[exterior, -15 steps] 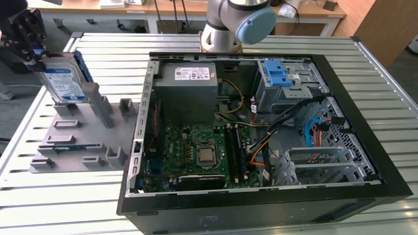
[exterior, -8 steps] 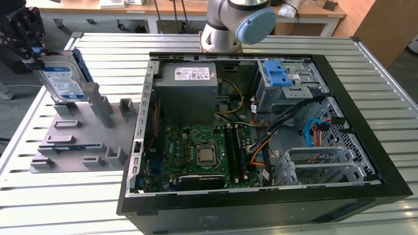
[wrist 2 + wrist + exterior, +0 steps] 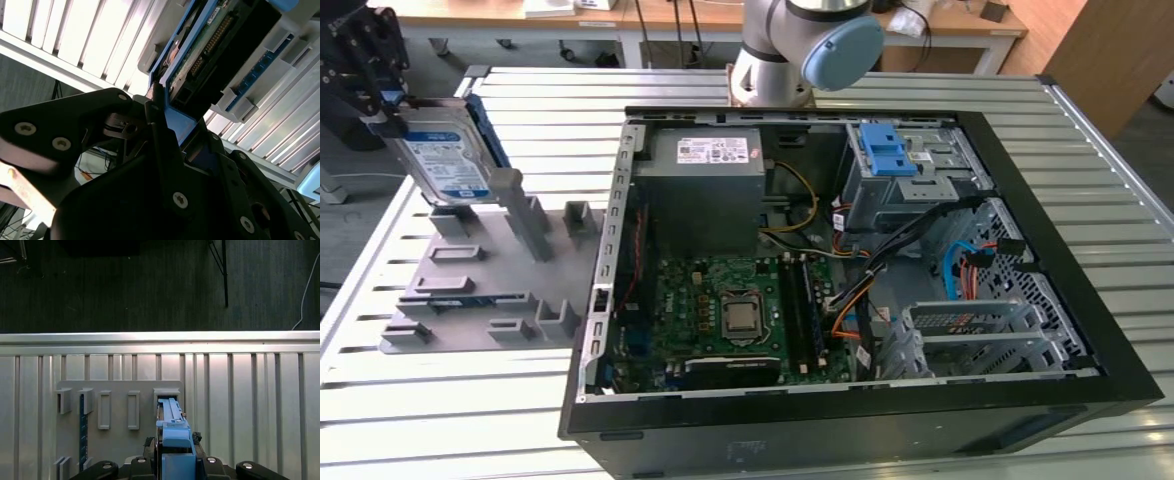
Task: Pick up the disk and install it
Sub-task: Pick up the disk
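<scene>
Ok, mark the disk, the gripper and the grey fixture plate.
the disk [image 3: 447, 162]: exterior view, on its white-and-blue label.
the gripper [image 3: 387, 103]: exterior view, where its fingers clamp the disk's top edge.
the grey fixture plate [image 3: 507, 280]: exterior view, on bare base between its posts.

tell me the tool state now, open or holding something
tool: closed on the disk, holding it upright

Black gripper [image 3: 167, 107] clamped on blue bracket [image 3: 176, 125] at disk [image 3: 225, 45] edge, disk's green board and connector pins showing, grey slotted holder [image 3: 260, 85] just beside disk, ribbed metal table [image 3: 75, 35] behind disk.
</scene>
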Available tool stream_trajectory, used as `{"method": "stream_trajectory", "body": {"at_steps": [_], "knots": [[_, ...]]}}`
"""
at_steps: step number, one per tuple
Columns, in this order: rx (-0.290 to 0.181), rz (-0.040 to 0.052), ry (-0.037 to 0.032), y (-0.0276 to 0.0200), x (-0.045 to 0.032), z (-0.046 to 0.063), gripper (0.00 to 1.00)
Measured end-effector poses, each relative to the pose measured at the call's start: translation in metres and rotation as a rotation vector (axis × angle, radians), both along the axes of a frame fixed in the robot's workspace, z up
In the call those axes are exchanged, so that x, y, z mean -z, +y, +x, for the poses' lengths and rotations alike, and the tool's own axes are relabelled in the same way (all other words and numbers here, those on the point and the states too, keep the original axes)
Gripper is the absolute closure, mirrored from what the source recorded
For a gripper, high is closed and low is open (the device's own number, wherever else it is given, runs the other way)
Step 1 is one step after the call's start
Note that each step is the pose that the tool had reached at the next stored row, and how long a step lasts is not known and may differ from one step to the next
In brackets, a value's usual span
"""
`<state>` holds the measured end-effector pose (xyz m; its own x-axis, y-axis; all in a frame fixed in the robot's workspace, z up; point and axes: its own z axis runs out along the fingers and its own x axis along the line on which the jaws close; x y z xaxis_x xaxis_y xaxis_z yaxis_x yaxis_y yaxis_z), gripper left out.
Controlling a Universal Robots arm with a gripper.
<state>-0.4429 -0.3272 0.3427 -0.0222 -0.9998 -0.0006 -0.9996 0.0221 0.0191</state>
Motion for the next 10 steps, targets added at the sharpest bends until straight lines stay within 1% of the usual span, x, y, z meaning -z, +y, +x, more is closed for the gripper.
{"method": "stream_trajectory", "body": {"at_steps": [10], "knots": [[0.0,0.0,-0.0001,0.0,-0.0071,0.0,0.64]]}}
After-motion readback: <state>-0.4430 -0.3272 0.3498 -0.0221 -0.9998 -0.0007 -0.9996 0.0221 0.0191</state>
